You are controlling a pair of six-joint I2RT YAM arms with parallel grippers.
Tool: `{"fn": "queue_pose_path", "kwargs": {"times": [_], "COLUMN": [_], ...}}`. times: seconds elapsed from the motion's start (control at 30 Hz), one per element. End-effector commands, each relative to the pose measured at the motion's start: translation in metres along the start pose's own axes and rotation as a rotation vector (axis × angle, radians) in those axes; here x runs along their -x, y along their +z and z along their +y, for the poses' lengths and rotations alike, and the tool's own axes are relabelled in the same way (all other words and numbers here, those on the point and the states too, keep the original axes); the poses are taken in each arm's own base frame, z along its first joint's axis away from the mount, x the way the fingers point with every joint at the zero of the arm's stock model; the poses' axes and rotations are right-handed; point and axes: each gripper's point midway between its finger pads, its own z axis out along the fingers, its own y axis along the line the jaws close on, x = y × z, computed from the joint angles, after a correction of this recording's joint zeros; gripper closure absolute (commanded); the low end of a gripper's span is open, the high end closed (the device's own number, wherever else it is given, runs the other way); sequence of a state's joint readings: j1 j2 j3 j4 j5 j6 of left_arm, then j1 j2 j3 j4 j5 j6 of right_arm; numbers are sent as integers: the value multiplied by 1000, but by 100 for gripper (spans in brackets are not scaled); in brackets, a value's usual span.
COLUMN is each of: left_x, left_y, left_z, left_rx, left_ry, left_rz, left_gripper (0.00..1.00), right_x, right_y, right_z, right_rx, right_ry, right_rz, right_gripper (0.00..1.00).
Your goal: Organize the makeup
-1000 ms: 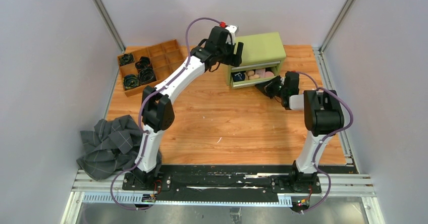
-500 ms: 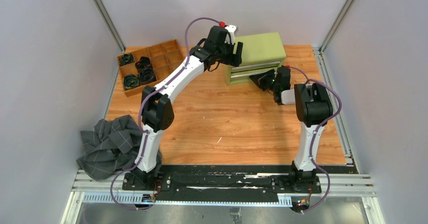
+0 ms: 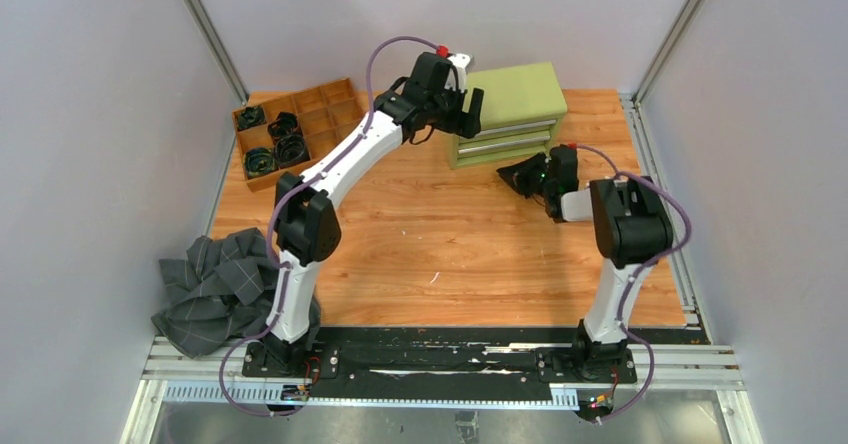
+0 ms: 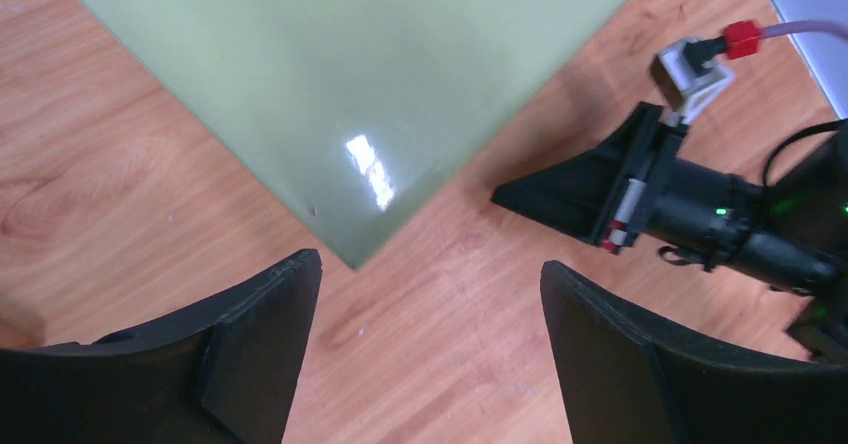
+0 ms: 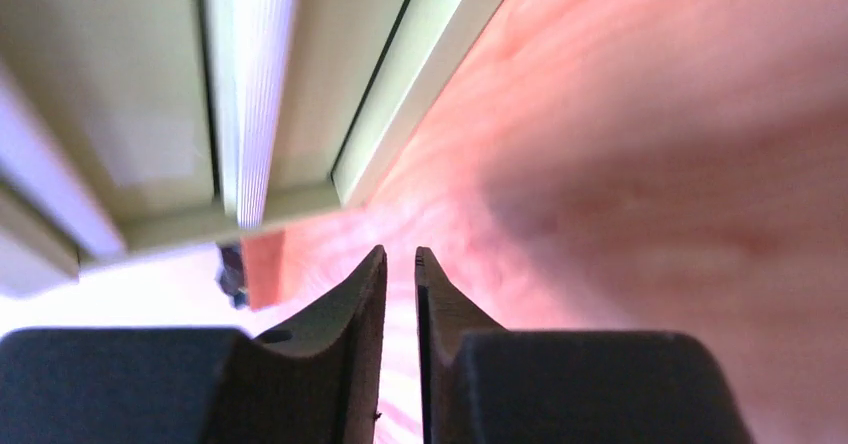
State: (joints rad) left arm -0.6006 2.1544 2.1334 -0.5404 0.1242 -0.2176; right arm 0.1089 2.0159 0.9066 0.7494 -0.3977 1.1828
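Wood tabletop (image 3: 450,254) w/ pale grey walls (image 3: 90,114) on 3 sides, alu posts (image 3: 205,29) at rear corners.

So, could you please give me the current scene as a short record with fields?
cabinet: green drawer cabinet, both drawers shut
makeup: none in view
left end effector: open, empty, above the cabinet's corner
right end effector: before the drawer fronts, jaws a slit apart, empty
tray: wooden divided tray, rear left, holding black coiled bands
cloth: dark grey cloth, near-left edge
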Motion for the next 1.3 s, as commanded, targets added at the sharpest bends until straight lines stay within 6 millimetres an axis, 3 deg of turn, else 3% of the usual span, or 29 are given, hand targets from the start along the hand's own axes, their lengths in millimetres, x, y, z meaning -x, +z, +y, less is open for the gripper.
{"fn": "queue_pose_path", "kwargs": {"times": [0.0,0.2,0.3,0.53,0.63,0.77,0.87,0.97,1.27], "left_x": [32,35,23,-36,-75,-125,-154,-164,-151], "left_y": [-58,-111,-139,-186,-198,-220,-234,-247,-287], "left_z": [-14,-11,-6,18,32,58,63,63,74], "left_rx": [4,52,83,187,230,350,374,381,470], "left_ry": [48,56,61,46,62,47,13,-39,-92], "left_rz": [-66,-110,-119,-117,-71,1,29,3,-133], "left_gripper": [14,14,13,4,1,2,2,2,2], "right_x": [-4,3,22,57,71,83,83,81,82], "right_y": [-55,-153,-205,-300,-341,-388,-408,-418,-429], "right_z": [30,7,16,59,73,83,83,82,83], "right_rx": [1,-357,-500,-656,-684,-712,-714,-713,-735], "right_ry": [-248,-548,-650,-713,-733,-771,-806,-817,-825], "right_rz": [-31,-39,-109,-326,-474,-641,-690,-716,-730], "right_gripper": [81,72,66,51,46,31,28,28,28]}}
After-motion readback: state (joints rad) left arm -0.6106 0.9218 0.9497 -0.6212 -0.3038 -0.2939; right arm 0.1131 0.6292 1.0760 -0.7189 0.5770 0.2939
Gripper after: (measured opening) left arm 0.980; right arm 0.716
